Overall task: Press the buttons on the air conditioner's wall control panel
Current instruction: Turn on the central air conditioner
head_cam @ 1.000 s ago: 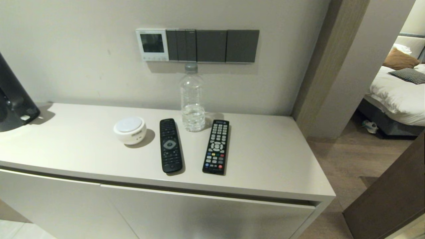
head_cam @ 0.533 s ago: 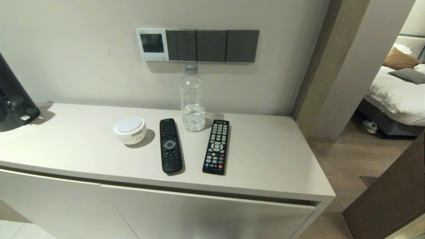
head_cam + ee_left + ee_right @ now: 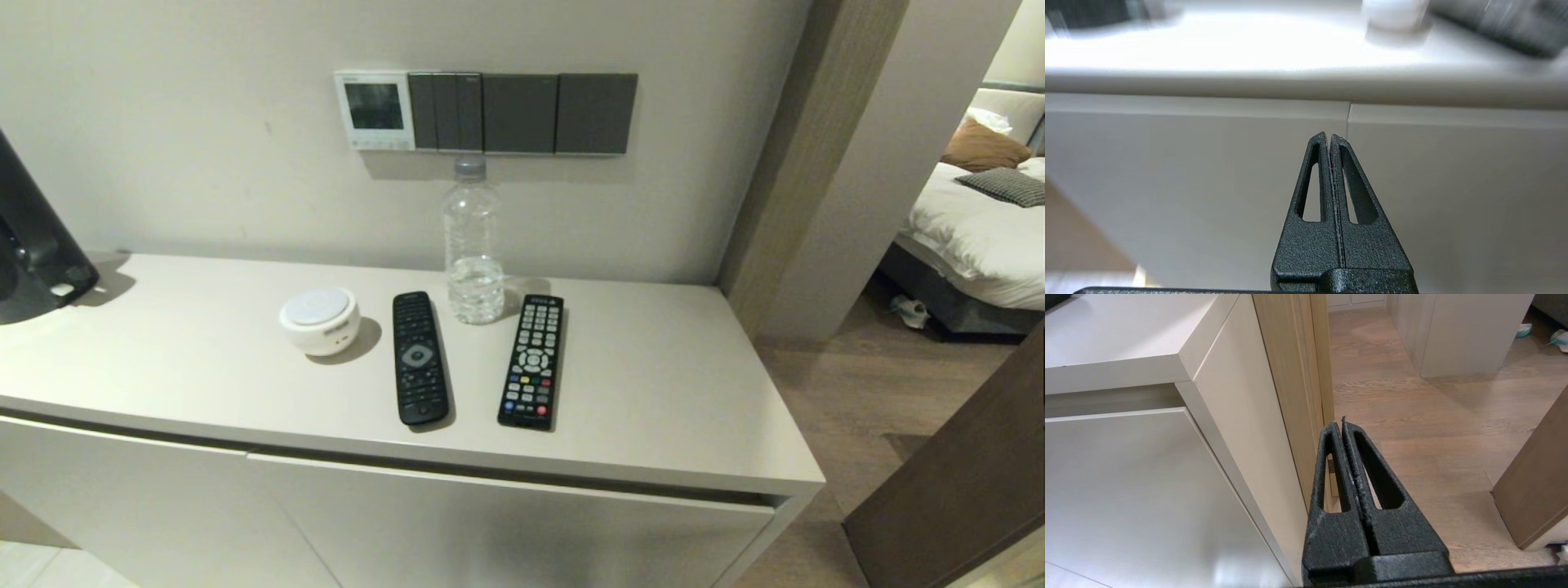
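The air conditioner's wall control panel (image 3: 374,109), a small white square thermostat with a dark screen, hangs on the wall above the cabinet. Its buttons (image 3: 381,144) are a row of tiny pale keys along its bottom edge. Neither gripper shows in the head view. My left gripper (image 3: 1329,136) is shut and empty, low in front of the cabinet's front panels, below the top edge. My right gripper (image 3: 1340,421) is shut and empty, low beside the cabinet's right end, over the wooden floor.
Dark grey switch plates (image 3: 522,113) sit right of the thermostat. On the cabinet top (image 3: 669,392) stand a clear water bottle (image 3: 473,245), two black remotes (image 3: 419,356) (image 3: 533,360) and a white round speaker (image 3: 319,319). A black object (image 3: 33,245) stands at far left. A doorway opens right.
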{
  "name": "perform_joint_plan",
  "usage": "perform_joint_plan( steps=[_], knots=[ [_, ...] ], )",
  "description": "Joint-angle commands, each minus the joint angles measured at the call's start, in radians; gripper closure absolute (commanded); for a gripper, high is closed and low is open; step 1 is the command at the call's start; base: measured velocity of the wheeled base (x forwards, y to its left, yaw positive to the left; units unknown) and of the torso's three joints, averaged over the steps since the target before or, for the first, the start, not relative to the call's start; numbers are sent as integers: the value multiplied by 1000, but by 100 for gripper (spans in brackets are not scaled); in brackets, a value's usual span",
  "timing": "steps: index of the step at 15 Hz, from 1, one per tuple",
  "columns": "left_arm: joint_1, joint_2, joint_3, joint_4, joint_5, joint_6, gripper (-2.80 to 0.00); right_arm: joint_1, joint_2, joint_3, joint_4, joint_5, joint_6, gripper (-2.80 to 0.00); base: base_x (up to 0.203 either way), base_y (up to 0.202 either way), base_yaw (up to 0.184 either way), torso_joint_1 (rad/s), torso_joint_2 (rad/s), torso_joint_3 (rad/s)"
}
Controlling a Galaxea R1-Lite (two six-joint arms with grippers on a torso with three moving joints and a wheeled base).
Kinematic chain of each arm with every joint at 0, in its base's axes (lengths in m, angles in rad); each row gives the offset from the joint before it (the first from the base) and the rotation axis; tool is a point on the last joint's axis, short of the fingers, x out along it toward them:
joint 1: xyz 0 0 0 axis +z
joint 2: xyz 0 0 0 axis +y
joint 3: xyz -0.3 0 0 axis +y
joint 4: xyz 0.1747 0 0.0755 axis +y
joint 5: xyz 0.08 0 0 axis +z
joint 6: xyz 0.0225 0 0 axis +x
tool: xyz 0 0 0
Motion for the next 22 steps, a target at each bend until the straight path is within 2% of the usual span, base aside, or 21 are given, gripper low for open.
perform_joint_plan(
  steps=[1, 4, 6, 9, 11, 14, 18, 22],
  knots=[
    [0, 125, -128, -6, -17, -1, 0, 0, 1, 2, 0, 0, 1, 0, 0, 0, 0, 0, 0, 0],
    [-11, 395, -342, -33, -34, -7, 0, 0, 1, 2, 0, 0, -1, 0, 0, 0, 0, 0, 0, 0],
    [-23, 611, -506, -102, -46, -14, 0, 0, 1, 2, 0, 0, -1, 0, 0, 0, 0, 0, 0, 0],
    [-32, 912, -736, -180, -99, -24, 0, 0, 1, 2, 0, 0, -1, 0, 0, 0, 0, 0, 0, 0],
    [-35, 1096, -840, -225, -134, -45, 0, 0, 1, 2, 0, 0, -1, 0, 0, 0, 0, 0, 0, 0],
    [-49, 1331, -994, -311, -183, -121, 0, 0, 1, 2, 0, 0, 0, 0, 0, 0, 0, 0, 0, 0],
    [-151, 1552, -1154, -419, -202, -192, 0, 0, 1, 2, 0, 0, -1, 0, 0, 0, 0, 0, 0, 0],
    [-243, 1688, -1264, -456, -208, -216, 0, 0, 1, 2, 0, 0, -1, 0, 0, 0, 0, 0, 0, 0]
  ],
)
